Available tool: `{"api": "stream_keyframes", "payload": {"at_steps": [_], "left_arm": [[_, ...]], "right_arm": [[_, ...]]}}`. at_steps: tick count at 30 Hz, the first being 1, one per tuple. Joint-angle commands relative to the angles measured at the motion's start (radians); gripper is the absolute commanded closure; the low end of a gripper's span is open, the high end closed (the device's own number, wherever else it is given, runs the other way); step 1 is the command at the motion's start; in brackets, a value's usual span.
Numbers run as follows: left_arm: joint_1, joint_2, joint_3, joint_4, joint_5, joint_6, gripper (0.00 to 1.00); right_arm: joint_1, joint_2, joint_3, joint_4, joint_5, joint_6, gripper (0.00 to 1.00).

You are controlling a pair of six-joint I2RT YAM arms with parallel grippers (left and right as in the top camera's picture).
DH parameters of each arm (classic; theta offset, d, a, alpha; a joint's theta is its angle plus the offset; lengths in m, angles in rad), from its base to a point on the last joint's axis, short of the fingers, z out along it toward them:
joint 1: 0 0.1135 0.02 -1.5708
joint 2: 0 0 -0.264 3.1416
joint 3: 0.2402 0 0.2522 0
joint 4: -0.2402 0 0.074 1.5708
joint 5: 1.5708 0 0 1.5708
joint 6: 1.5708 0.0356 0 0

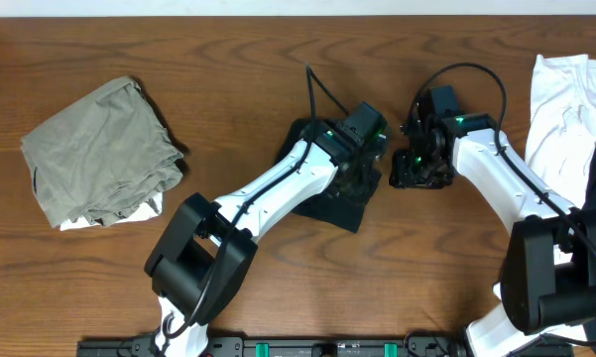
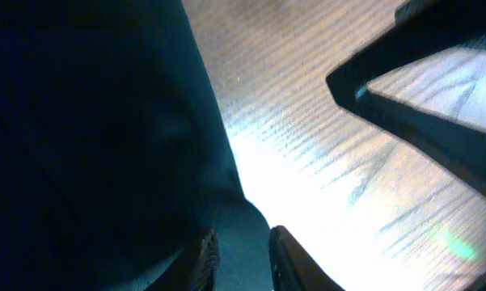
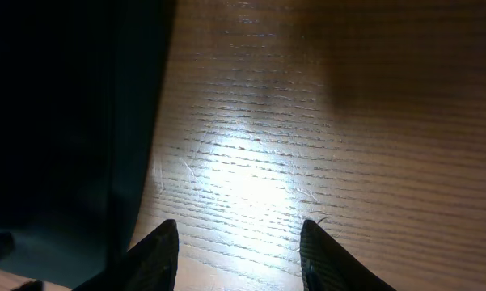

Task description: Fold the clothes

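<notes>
Black garment (image 1: 343, 204): crumpled into a small dark heap near the middle of the table (image 1: 278, 59), slightly right of centre, partly covered by the left arm's wrist. In the left wrist view, black garment (image 2: 89, 137) filling the left half, edge running down to the fingers. In the right wrist view, a tall dark fold of it along the left side.

Left gripper (image 1: 363, 161): hovering over the upper part of the heap. Fingers (image 2: 289, 260) narrowly parted, cloth visible below the gap between them.

Right gripper (image 1: 417, 171): just beside the heap on its right, low over bare wood. Fingers (image 3: 322, 255) moderately apart, nothing between them but lit wood grain. One finger just beside the fabric edge, contact unclear.

Olive-grey garment (image 1: 99, 149): loosely folded, far left of the table, well apart from both grippers. White piece (image 1: 129, 212) showing from under its lower edge.

White garment (image 1: 565, 109): rumpled, far right, running off the frame edge, near the right arm.

Table: brown wood, grain running lengthwise.
</notes>
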Motion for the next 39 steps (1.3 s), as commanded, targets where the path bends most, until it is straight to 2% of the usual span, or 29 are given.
{"api": "stream_keyframes", "payload": {"at_steps": [1,7,9,12,15,18,25,28,32,37,39], "left_arm": [[0.035,-0.039,0.035,-0.032,-0.024,0.067,0.73],[0.167,-0.232,0.044,-0.121,-0.220,0.064,0.71],[0.235,-0.285,0.044,-0.111,-0.238,0.063,0.63],[0.342,-0.313,0.044,-0.077,-0.237,0.040,0.58],[0.434,-0.293,0.043,-0.063,-0.158,0.025,0.56],[0.483,-0.242,0.043,-0.065,-0.035,0.026,0.56],[0.476,-0.126,0.043,-0.067,0.043,0.083,0.54],[0.467,-0.096,0.043,-0.063,0.096,0.114,0.50],[0.466,-0.093,0.043,-0.055,0.103,0.127,0.49],[0.456,-0.085,0.043,-0.049,0.104,0.135,0.47],[0.447,-0.072,0.043,-0.043,0.104,0.137,0.47]], "right_arm": [[0.012,0.001,-0.005,0.005,-0.012,-0.007,0.53],[0.012,0.001,-0.005,0.065,-0.066,-0.014,0.49],[0.013,0.001,-0.005,0.116,-0.171,-0.045,0.46],[0.017,0.001,-0.005,0.222,-0.330,-0.045,0.42],[0.035,0.001,-0.005,0.325,-0.397,-0.024,0.39],[0.061,0.003,-0.005,0.365,-0.351,-0.014,0.34],[0.080,0.032,-0.005,0.368,-0.272,0.039,0.29],[0.080,0.061,-0.005,0.389,-0.276,0.046,0.29],[0.085,0.077,-0.005,0.456,-0.367,0.048,0.33],[0.095,0.077,-0.005,0.525,-0.386,0.067,0.51],[0.098,0.078,-0.005,0.541,-0.388,0.076,0.54]]}}
